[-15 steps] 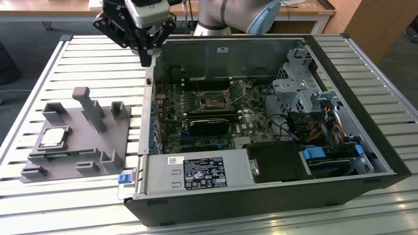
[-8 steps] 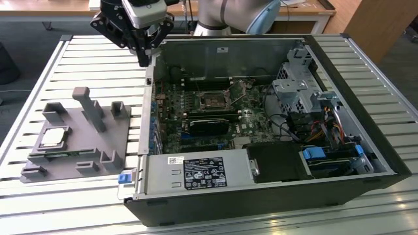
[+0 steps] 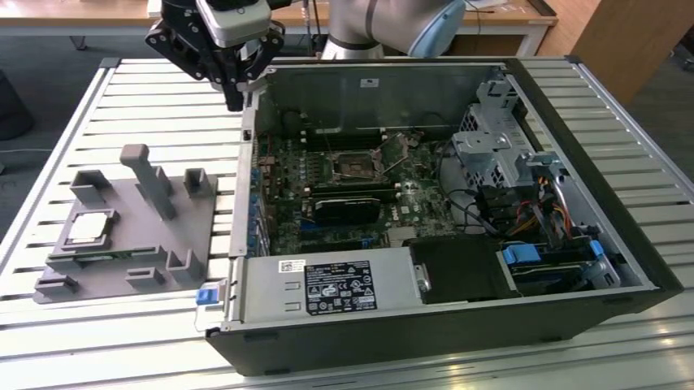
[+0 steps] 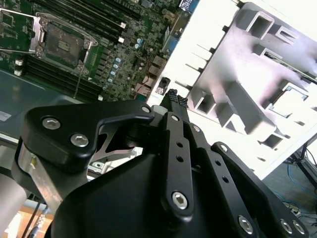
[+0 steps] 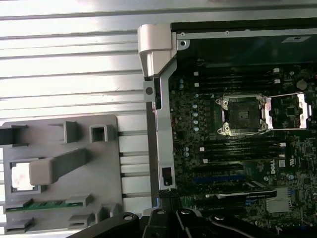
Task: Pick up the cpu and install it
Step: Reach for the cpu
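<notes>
one small, flat, silvery-grey square cpu (image 3: 89, 227) lies in its pocket on the grey moulded plastic tray (image 3: 119, 272), to the exterior view's left of the open black computer case (image 3: 434, 341). the black gripper (image 3: 234, 101) hangs well apart from it, over the case's edge, tips pressed together on nothing. to fetch it cleanly, i'd say: spread wide, descend square, and mind the tall grey post (image 3: 149, 183) near the cpu.
</notes>
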Motion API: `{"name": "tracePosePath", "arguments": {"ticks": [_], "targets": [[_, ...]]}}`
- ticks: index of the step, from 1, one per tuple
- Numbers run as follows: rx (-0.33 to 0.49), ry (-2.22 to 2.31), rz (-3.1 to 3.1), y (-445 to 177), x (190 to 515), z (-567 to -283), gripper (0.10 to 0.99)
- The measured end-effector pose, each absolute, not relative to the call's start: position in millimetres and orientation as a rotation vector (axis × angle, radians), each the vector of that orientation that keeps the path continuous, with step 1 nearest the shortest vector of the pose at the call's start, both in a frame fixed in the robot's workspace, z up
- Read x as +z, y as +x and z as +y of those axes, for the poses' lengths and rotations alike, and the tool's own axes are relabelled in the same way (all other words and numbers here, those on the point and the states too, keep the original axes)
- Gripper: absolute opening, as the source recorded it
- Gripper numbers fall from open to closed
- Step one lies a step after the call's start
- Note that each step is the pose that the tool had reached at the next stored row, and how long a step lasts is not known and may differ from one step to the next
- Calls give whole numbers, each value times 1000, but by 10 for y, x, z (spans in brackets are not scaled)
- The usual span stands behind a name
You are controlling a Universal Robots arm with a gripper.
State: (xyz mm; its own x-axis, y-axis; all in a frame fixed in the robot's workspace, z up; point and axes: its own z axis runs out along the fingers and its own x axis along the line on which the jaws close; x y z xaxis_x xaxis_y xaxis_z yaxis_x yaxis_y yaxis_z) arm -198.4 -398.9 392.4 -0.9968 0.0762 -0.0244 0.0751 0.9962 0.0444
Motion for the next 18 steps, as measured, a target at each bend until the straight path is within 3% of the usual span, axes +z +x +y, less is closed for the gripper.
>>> {"name": "tracePosePath", "arguments": {"ticks": [18], "targets": [[68, 118, 3113, -2077, 3922, -3989, 106]]}}
